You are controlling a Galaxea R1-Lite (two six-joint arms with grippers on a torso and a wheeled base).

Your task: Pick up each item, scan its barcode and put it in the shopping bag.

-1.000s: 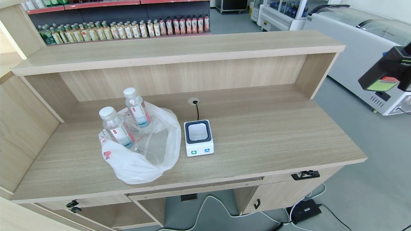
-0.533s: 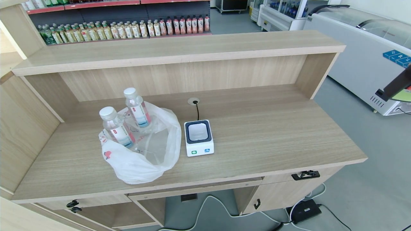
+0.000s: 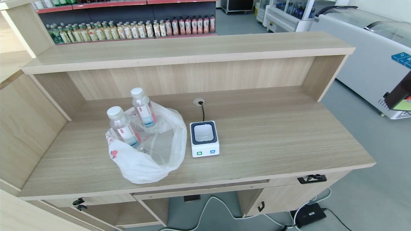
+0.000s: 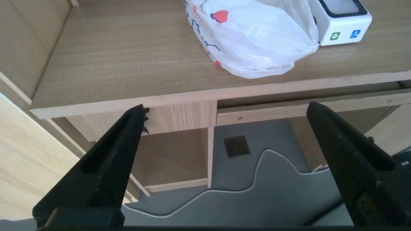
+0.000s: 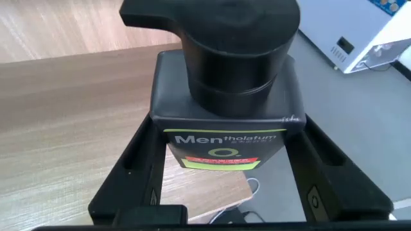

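Black pump bottle [image 5: 225, 109] with a green and red label sits clamped in the right gripper [image 5: 226, 138], whose black fingers [image 5: 135, 173] press against both its sides just below the pump head. In the head view this bottle [image 3: 398, 96] hangs far to the right of the white square barcode scanner [image 3: 204, 138], past the right end of the light wooden counter [image 3: 273, 134] and above the grey floor.

The scanner lies flat on the counter with its grey window facing up. A black cable [image 3: 202, 110] runs from its back edge to a round grommet hole [image 3: 199, 102] just behind it.

Just to the left of the scanner, nearly touching it, the translucent white plastic shopping bag [image 3: 144, 160] lies slumped with its mouth open. Two clear water bottles with white caps stand upright in the bag: one [image 3: 123, 126] at the side farther from the scanner, the other [image 3: 144, 107] behind it and nearer the scanner.

The left gripper [image 4: 226, 112] hangs with its two dark fingers spread wide apart and holds nothing. It is low and in front of the counter's edge, to the left of the scanner, and its own view takes in the bag [image 4: 257, 38] and a corner of the scanner [image 4: 343, 22].

Beyond the counter, well behind the scanner, a store shelf holds a row of drink bottles [image 3: 128, 30], and a white chest freezer [image 3: 362, 48] stands to the right.
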